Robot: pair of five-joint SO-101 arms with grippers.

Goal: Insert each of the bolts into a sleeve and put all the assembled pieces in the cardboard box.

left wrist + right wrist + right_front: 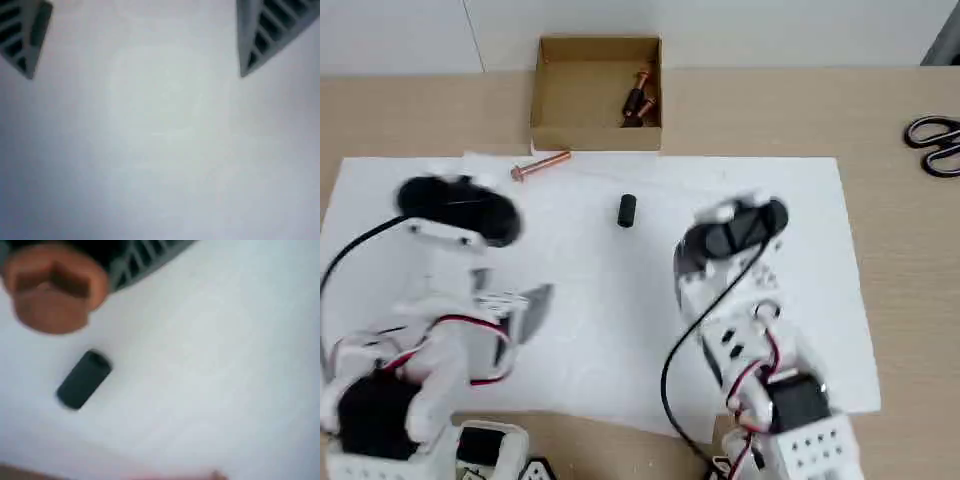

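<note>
**High view.** The open brown cardboard box (548, 95) stands at the far side of the tan wooden table (820, 110), touching the far edge of the white paper sheet (620, 320). Inside it, by its right wall, you see assembled copper-and-black pieces (638, 98). A loose copper-coloured bolt (542, 167) lies on the sheet just in front of the box. The short black cylindrical sleeve (627, 210) lies apart from it, between the two arms. Your left arm (455, 212) stands over the sheet's left part and your right arm (732, 235) over its right part. Black-handled scissors (932, 142) lie at the table's right edge.

**Left wrist view.** Your left gripper (135, 55) is spread wide, with its grey ribbed fingers (270, 30) over bare paper.

**Right wrist view.** Your right gripper (95, 267) appears to pinch a second copper-coloured bolt (50, 292), which is blurred and sits against the dark ribbed finger (145, 255). The sleeve (82, 380) lies on the paper near the bolt, not touching it.
</note>
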